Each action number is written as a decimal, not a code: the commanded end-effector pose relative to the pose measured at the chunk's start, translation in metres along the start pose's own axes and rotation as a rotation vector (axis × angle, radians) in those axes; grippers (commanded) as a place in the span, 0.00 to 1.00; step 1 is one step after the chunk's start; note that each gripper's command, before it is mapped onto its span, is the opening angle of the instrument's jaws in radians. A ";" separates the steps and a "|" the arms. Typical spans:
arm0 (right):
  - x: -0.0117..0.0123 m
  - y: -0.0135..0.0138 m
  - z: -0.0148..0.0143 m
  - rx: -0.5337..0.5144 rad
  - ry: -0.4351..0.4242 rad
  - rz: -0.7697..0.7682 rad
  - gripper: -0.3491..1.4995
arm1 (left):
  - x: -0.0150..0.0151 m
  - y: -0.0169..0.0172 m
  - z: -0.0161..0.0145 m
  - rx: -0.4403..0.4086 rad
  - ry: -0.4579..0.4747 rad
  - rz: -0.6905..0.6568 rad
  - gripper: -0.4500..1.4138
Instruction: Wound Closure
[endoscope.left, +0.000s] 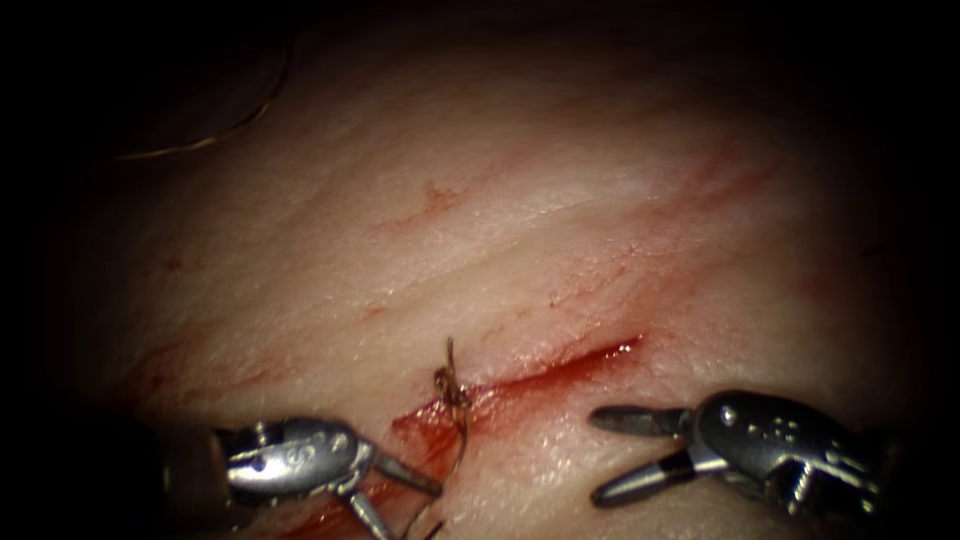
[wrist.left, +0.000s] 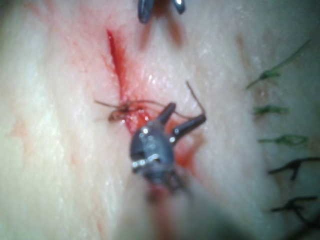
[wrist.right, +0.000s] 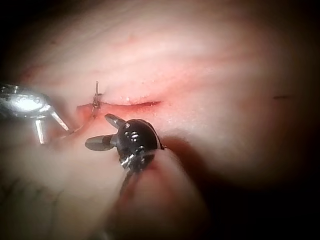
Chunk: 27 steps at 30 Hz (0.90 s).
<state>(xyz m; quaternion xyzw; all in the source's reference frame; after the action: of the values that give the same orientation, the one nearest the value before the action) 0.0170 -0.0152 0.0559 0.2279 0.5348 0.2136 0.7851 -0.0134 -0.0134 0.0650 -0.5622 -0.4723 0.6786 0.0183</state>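
The cut (endoscope.left: 560, 368) runs slantwise across the tissue (endoscope.left: 520, 220), wet with red fluid. A knot of thread (endoscope.left: 452, 385) sits on the cut near its left end. One short tail stands up from it and a strand (endoscope.left: 462, 445) runs down toward the left tool. The left tool (endoscope.left: 410, 512) lies just left of that strand, jaws open, holding nothing. The right tool (endoscope.left: 597, 455) is right of the cut, jaws spread wide and empty. The left wrist view shows the left tool (wrist.left: 186, 113) open beside the knot (wrist.left: 122, 112). The right wrist view shows the right tool (wrist.right: 98, 131) open below the knot (wrist.right: 96, 97).
A loose length of thread (endoscope.left: 200, 142) lies on the tissue at the far upper left. In the left wrist view, several older stitches (wrist.left: 282, 140) cross the tissue away from the cut, and the right tool's fingertips (wrist.left: 145, 10) show beyond the cut's end (wrist.left: 114, 47).
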 end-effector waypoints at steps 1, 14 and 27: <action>-0.0006 -0.0002 0.0009 0.004 0.001 0.002 0.99 | -0.0006 -0.0001 0.0008 -0.005 -0.001 -0.004 0.53; -0.0012 -0.0005 0.0019 0.008 -0.004 -0.005 0.99 | 0.0000 0.0010 0.0029 -0.012 0.000 -0.042 0.53; -0.0013 -0.0010 0.0020 0.008 -0.010 -0.007 0.99 | 0.0041 -0.0024 -0.0026 0.234 0.054 -0.132 0.00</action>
<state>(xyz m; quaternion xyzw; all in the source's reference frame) 0.0178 -0.0163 0.0565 0.2280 0.5316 0.2072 0.7890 -0.0135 -0.0068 0.0629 -0.5427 -0.4182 0.7134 0.1472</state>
